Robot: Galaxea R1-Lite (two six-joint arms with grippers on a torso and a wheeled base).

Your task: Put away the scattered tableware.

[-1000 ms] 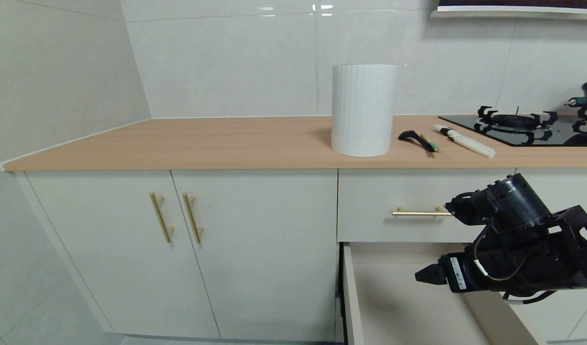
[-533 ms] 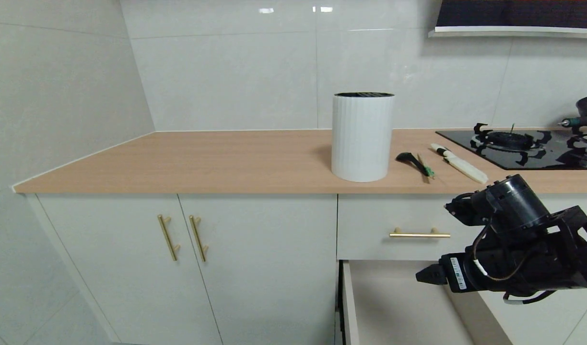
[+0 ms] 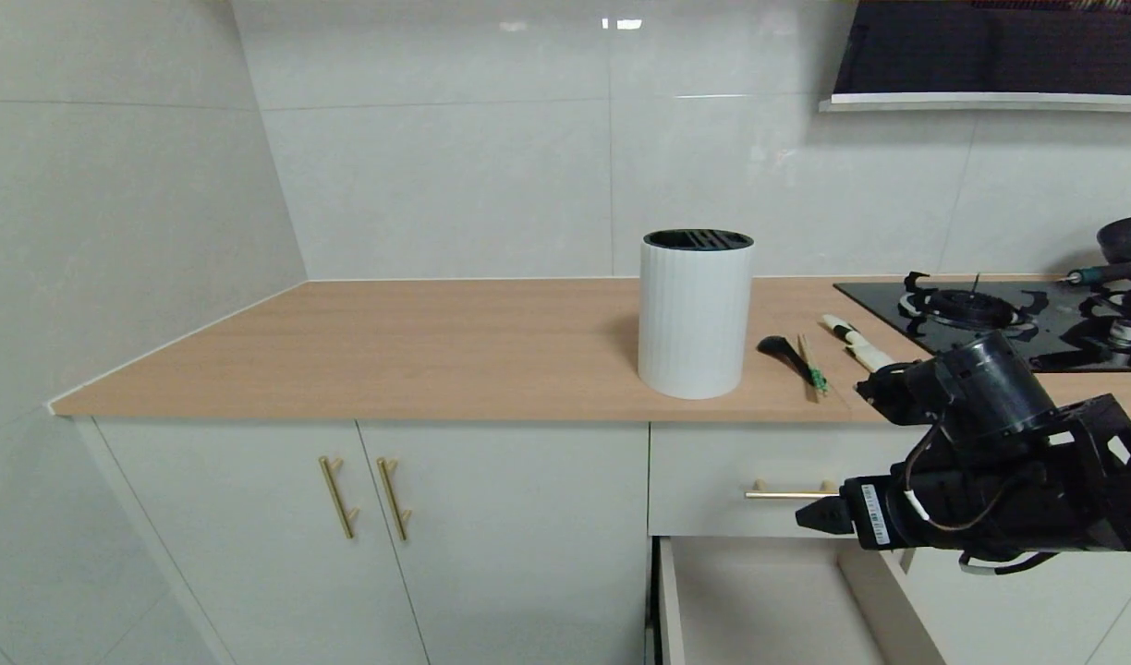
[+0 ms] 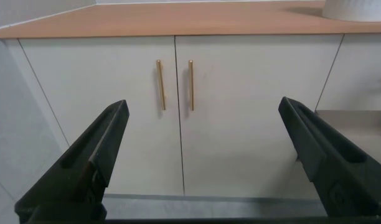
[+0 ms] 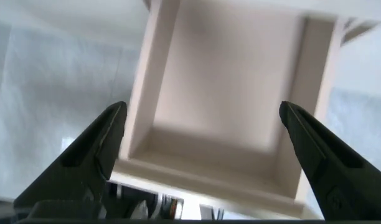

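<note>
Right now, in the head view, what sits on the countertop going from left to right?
White ribbed canister → black spoon → white knife → gas hob → dark pan at the far right.

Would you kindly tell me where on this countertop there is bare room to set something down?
The widest free patch is the countertop between the left wall and the white holder. The open drawer below also looks bare inside. It is crowded between the holder and the stove, where the black spoon, chopsticks and knife lie close together.
</note>
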